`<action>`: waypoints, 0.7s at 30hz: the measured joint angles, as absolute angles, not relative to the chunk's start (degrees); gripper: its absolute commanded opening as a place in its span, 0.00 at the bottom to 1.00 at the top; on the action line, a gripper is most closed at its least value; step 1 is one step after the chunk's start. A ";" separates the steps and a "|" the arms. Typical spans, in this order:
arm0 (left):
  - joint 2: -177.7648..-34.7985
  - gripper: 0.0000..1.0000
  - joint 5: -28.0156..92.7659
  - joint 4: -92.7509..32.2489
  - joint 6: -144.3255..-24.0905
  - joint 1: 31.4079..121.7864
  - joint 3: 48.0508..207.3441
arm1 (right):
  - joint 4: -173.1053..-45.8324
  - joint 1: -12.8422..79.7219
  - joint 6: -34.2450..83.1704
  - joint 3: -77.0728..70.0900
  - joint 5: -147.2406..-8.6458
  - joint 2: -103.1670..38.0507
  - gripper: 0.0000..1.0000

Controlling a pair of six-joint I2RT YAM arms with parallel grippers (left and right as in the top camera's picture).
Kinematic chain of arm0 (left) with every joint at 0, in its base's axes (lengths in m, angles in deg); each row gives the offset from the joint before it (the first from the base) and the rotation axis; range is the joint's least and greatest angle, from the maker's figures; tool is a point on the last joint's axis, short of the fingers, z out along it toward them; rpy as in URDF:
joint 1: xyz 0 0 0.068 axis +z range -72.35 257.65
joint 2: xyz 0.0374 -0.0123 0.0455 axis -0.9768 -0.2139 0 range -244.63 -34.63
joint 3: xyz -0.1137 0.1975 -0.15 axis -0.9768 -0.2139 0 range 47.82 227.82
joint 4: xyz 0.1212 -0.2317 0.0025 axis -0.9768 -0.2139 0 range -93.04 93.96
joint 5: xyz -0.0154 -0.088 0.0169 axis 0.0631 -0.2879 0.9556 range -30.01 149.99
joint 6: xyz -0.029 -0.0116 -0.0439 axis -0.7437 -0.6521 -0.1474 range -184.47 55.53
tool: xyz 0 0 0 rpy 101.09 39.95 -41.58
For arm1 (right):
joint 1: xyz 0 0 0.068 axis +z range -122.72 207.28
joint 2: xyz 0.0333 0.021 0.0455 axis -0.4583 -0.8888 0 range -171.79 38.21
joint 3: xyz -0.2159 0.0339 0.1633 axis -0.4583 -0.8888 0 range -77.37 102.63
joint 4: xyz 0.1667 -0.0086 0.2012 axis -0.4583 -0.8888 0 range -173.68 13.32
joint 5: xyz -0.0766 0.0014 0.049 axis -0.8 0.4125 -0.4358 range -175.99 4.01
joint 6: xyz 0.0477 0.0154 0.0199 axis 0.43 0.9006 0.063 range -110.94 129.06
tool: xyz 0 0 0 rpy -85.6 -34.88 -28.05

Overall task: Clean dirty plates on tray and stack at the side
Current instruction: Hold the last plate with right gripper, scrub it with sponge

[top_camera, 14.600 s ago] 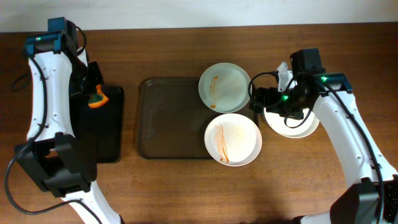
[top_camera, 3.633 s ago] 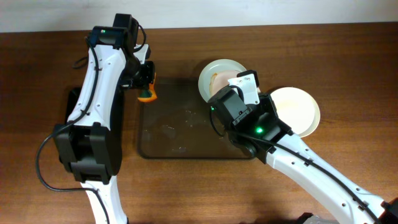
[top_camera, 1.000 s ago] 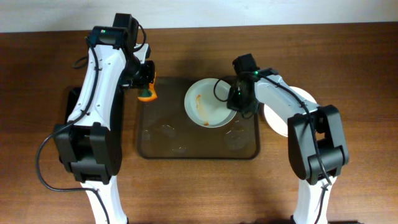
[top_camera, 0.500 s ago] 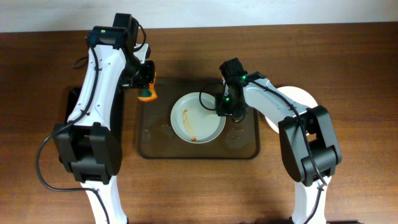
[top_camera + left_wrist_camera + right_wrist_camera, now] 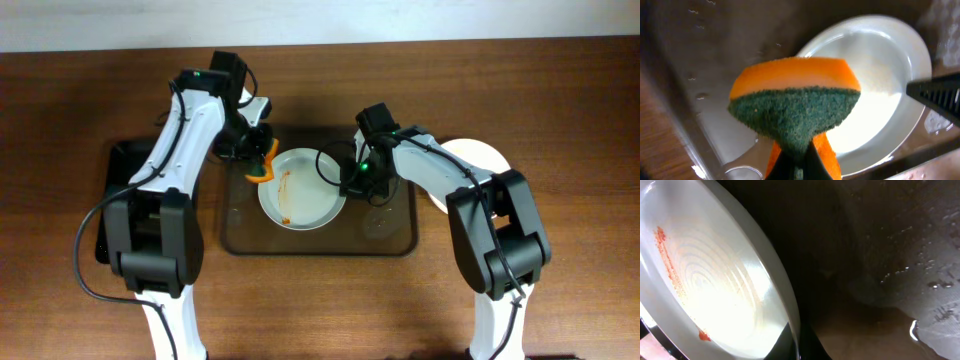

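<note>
A white plate (image 5: pixel 303 190) with an orange-brown sauce streak (image 5: pixel 284 195) lies on the wet brown tray (image 5: pixel 385 238). My right gripper (image 5: pixel 347 178) is shut on the plate's right rim; in the right wrist view the rim (image 5: pixel 790 311) runs down between the jaws of that gripper (image 5: pixel 798 347). An orange and green sponge (image 5: pixel 262 163) is pinched in my shut left gripper (image 5: pixel 256 152), at the plate's upper left rim. The left wrist view shows the sponge (image 5: pixel 795 102) hanging over the plate (image 5: pixel 880 85), held in the left gripper (image 5: pixel 800 170). Another white plate (image 5: pixel 470 152) lies on the table right of the tray, partly hidden by my right arm.
A narrower black tray (image 5: pixel 112 210) sits on the table at the left, partly under my left arm. Water drops (image 5: pixel 935 285) lie on the brown tray's surface. The wooden table (image 5: pixel 320 310) stretches in front of the tray.
My right gripper has dragged the plate leftward across the tray. My left gripper has swung right and down with the sponge to the plate's left rim.
</note>
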State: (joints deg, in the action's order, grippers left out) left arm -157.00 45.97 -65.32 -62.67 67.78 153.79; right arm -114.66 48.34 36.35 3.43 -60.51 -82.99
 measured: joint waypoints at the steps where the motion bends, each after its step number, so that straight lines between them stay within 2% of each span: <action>1: -157.00 0.00 44.79 -63.03 -61.36 67.30 151.52 | -114.09 48.34 36.48 2.97 -60.38 -82.75 0.04; 7: -157.00 0.00 44.35 -54.68 -59.72 64.43 141.51 | -112.63 48.84 36.96 2.49 -60.16 -82.60 0.04; 13: -156.98 0.00 47.37 -53.39 -66.03 64.15 137.16 | -112.32 49.45 36.92 2.42 -60.14 -82.60 0.04; 21: -156.89 0.00 35.44 -54.00 -66.10 61.00 135.39 | -112.21 49.45 36.94 2.33 -60.12 -82.60 0.04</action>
State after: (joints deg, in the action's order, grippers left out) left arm -156.89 35.44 -54.00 -66.10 61.00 135.39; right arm -112.21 49.45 36.94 2.33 -60.12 -82.60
